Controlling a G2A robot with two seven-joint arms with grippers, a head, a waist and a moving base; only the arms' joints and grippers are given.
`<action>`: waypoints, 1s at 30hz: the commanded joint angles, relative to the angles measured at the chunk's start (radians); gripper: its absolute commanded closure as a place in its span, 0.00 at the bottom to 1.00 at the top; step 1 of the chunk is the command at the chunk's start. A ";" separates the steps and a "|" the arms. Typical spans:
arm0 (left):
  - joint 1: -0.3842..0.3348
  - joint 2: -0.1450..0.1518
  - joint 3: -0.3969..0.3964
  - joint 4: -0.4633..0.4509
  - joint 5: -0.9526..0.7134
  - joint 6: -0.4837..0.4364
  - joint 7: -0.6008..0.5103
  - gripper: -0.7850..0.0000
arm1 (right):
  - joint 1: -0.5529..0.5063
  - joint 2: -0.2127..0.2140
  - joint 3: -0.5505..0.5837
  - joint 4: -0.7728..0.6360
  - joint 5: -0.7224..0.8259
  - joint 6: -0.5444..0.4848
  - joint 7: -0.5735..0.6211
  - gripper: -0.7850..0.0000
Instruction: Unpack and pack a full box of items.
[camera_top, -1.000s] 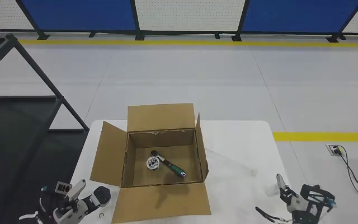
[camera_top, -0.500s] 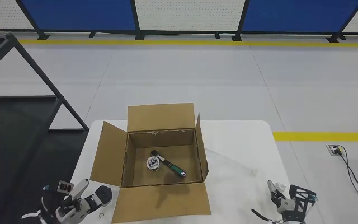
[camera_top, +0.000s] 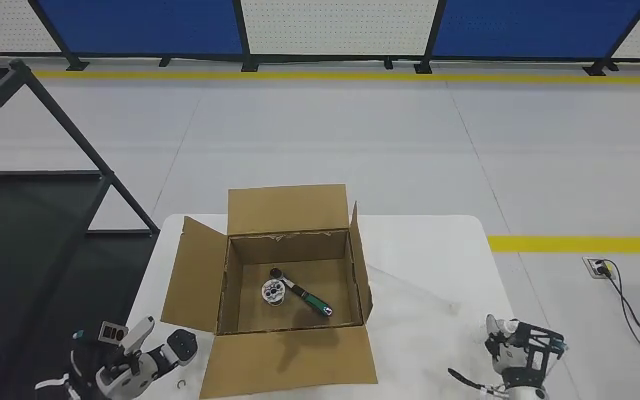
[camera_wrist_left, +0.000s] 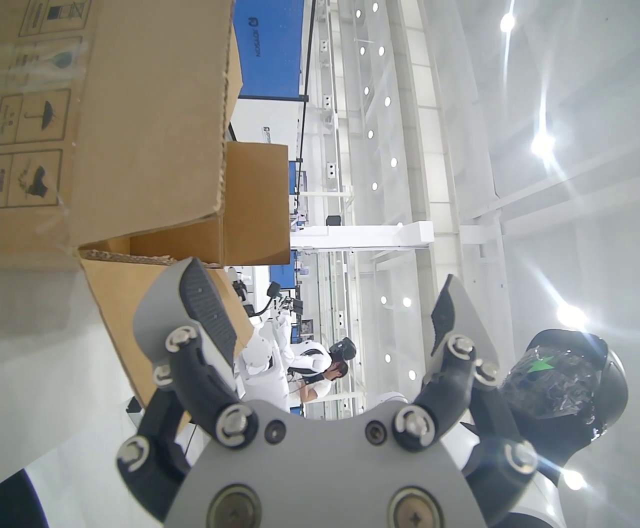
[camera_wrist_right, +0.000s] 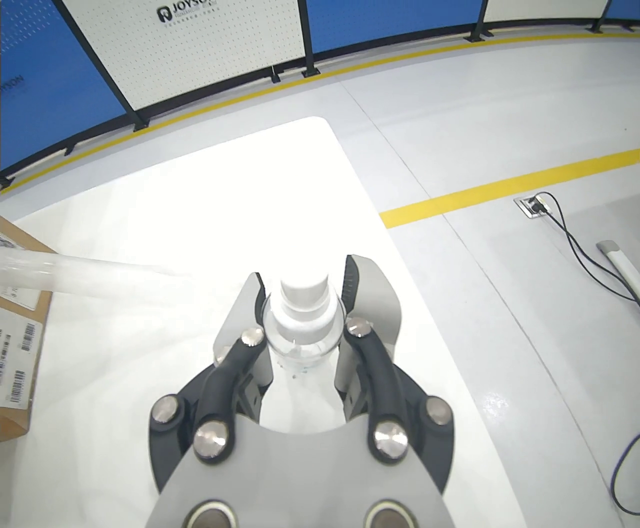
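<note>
Gripping a clear, white-capped bottle (camera_wrist_right: 303, 322) between its fingers, the right tool (camera_wrist_right: 305, 277) hangs over the surface (camera_wrist_right: 225, 200), right of the open cardboard box (camera_top: 287, 210); the left tool (camera_wrist_left: 322, 280) gapes wide beside the box.

My top cam sits high above the arms, facing down and forward, with the table (camera_top: 430, 260) and box (camera_top: 290, 290) mid-frame and floor beyond. Left wrist cam is low, very near the box's outer wall, tilted up past the left gripper (camera_wrist_left: 320, 280) to the ceiling. Right wrist cam looks down along the right gripper (camera_wrist_right: 305, 280) and bottle (camera_wrist_right: 302, 320) over the table's far right corner. All three catch the box; top and right wrist share the yellow line (camera_top: 565, 243).
</note>
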 joint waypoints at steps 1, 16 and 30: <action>0.000 0.000 0.000 0.000 -0.001 0.000 0.000 0.00 | -0.013 0.001 -0.008 -0.065 -0.009 -0.019 -0.013 1.00; 0.006 0.002 -0.036 0.025 -0.054 -0.017 0.000 0.00 | 0.072 0.002 -0.376 -0.570 -0.321 -0.227 0.035 1.00; 0.019 0.000 -0.128 0.077 -0.171 -0.047 0.006 0.00 | 0.590 -0.072 -0.766 -0.202 -0.322 -0.151 0.449 1.00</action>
